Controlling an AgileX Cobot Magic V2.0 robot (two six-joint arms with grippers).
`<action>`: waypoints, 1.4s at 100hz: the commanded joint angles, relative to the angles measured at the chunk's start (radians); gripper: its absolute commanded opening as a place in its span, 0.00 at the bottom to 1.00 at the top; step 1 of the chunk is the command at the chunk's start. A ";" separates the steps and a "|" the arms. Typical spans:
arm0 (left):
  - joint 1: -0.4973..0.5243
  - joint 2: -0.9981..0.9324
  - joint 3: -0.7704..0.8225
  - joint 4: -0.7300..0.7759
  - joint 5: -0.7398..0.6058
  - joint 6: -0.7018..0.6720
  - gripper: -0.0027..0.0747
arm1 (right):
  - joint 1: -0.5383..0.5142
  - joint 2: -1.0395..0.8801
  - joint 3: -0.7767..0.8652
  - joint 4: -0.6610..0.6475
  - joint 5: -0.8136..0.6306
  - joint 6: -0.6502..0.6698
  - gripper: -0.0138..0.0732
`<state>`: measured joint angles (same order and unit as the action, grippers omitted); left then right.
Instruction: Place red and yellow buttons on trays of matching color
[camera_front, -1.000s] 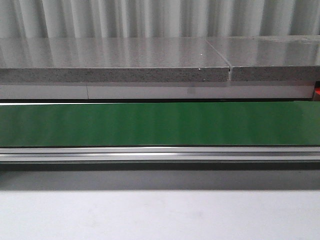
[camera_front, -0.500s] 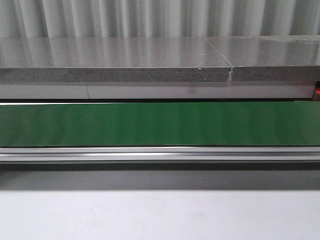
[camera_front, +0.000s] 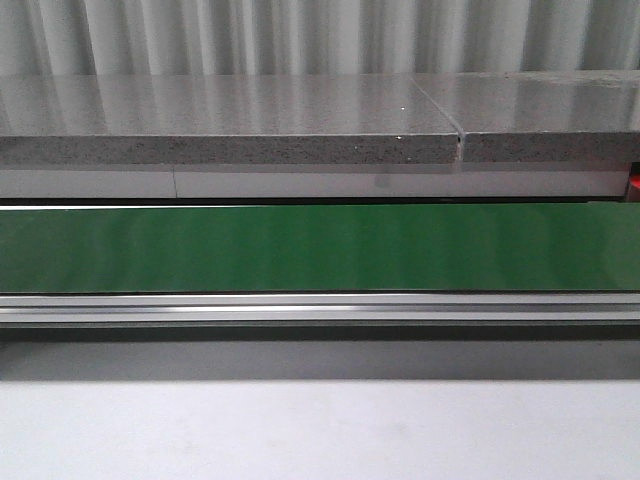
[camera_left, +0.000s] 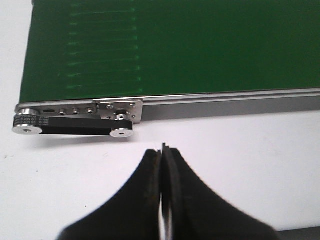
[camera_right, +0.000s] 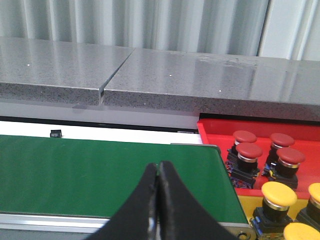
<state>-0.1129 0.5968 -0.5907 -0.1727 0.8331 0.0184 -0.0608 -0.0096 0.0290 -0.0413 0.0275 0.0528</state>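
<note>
- Four red buttons (camera_right: 248, 151), round domed caps on dark bodies with metal collars, stand close together in the red tray (camera_right: 212, 131), a shallow plastic tray with a raised rim.
- Yellow buttons (camera_right: 279, 194) of the same shape stand in the yellow tray (camera_right: 244, 204), just beside the red tray on the side nearer the camera; three caps show, cut off by the picture's edge.
- Both trays lie just past the end of the green belt (camera_right: 100, 172), a smooth matte strip with a straight edge and a silver metal rail along it.
- The right gripper (camera_right: 158, 186) is closed on nothing, its black fingers pressed together, hanging over the belt near its tray end.
- The left gripper (camera_left: 162, 165) is likewise closed and empty, above the white desk (camera_left: 240, 145) just beside the belt's other end, where a black toothed pulley belt (camera_left: 70, 126) runs between two silver wheels.
- The belt's surface is bare in all three views, and open white desk lies along its near rail.
- Behind the belt runs a speckled grey stone ledge (camera_front: 230, 125) with a seam, backed by a ribbed pale wall (camera_front: 300, 35).
- The front view matches the earlier pictures: nothing has shifted there.
</note>
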 joint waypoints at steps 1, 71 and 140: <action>-0.013 0.002 -0.027 -0.013 -0.062 0.001 0.01 | -0.002 -0.017 -0.006 -0.014 -0.081 0.002 0.08; 0.055 -0.228 0.286 0.120 -0.660 -0.002 0.01 | -0.002 -0.017 -0.006 -0.014 -0.081 0.002 0.08; 0.100 -0.519 0.553 0.122 -0.811 -0.002 0.01 | -0.002 -0.017 -0.006 -0.014 -0.081 0.002 0.08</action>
<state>-0.0148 0.1047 -0.0341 -0.0510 0.1167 0.0184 -0.0608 -0.0096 0.0290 -0.0413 0.0275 0.0528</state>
